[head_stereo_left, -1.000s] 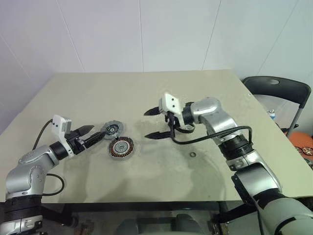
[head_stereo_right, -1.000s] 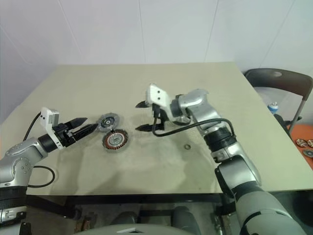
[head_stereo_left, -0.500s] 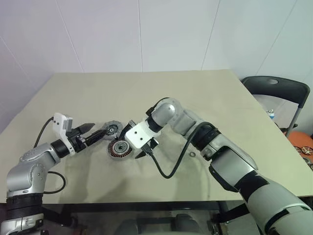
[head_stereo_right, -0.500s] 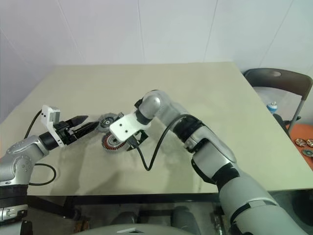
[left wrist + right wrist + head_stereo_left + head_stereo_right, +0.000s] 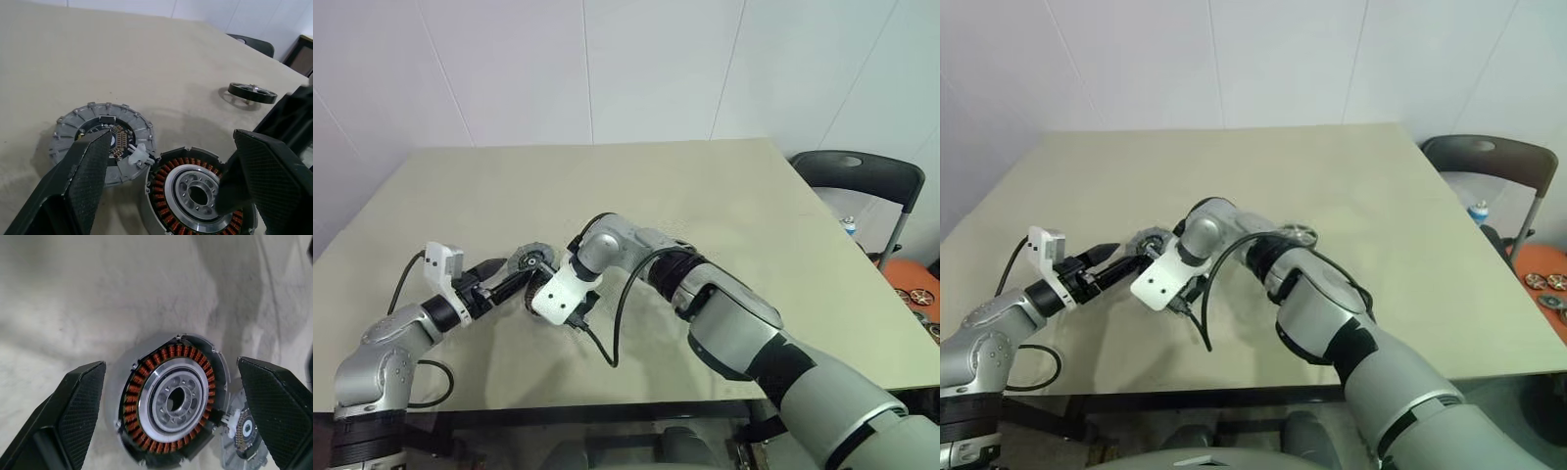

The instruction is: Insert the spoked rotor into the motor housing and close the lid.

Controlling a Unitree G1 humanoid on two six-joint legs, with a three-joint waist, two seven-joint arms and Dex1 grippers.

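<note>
Right gripper [image 5: 171,396], fingers spread wide, hangs over the copper-wound round motor housing [image 5: 171,404]; left gripper [image 5: 166,171] gapes beside the grey ridged lid [image 5: 102,139].

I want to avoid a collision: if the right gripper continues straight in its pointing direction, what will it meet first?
Probably the motor housing: it lies straight ahead between the open jaws of the right gripper, though depth is unclear.

left hand [image 5: 161,176] open, right hand [image 5: 171,411] open
</note>
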